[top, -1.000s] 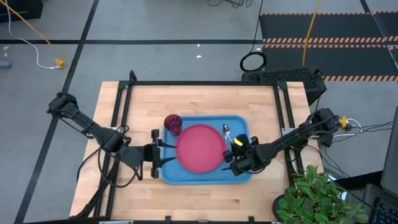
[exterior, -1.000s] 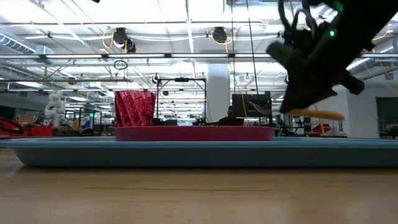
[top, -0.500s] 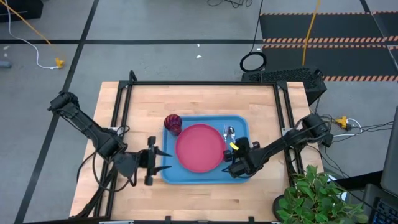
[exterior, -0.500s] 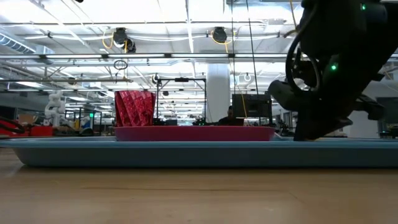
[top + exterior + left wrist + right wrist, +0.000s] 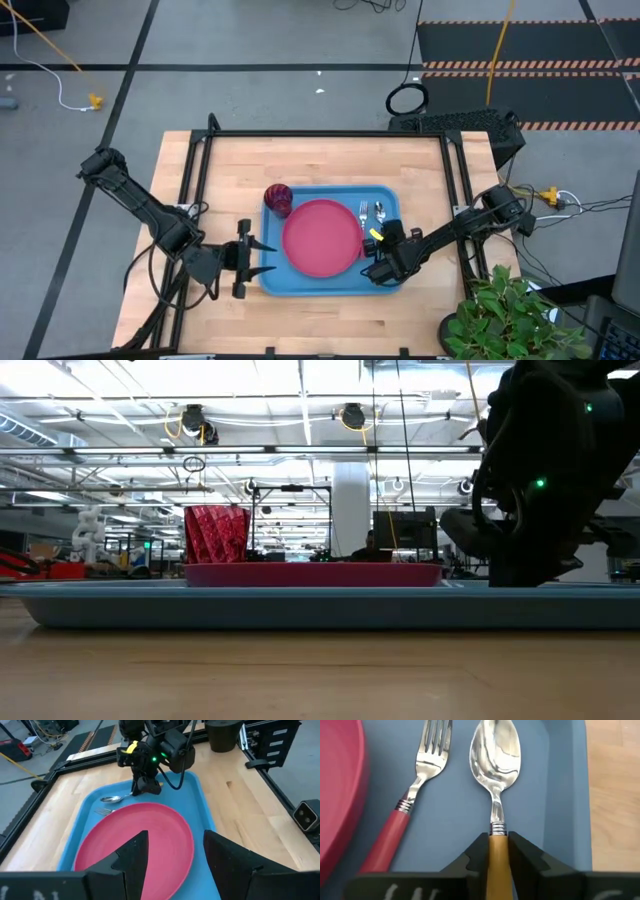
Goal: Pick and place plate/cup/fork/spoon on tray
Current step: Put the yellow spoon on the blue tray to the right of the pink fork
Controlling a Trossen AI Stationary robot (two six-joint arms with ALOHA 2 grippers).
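Your wooden bench [image 5: 320, 155] carries the blue tray [image 5: 330, 281] near its front middle, long side running left to right. On the tray, the round pinkish-red plate [image 5: 322, 237] lies flat at the centre, filling most of the floor. The dark red cup [image 5: 278, 199] stands upright at the tray's back left corner, just beside the plate's rim. In the strip between plate and right rim, the red-handled fork [image 5: 415, 785] lies next to the orange-handled spoon [image 5: 496, 775], side by side, the fork nearer the plate, both with their metal ends pointing toward the back of the bench. Your right pincer [image 5: 498, 851] sits low over the tray's front right corner, its fingers pressed onto the spoon's orange handle just behind the metal collar, the spoon's bowl lying on the tray floor. Your left pincer [image 5: 247, 259] hovers just off the tray's left edge with its fingers about half open, holding nothing, facing the plate.
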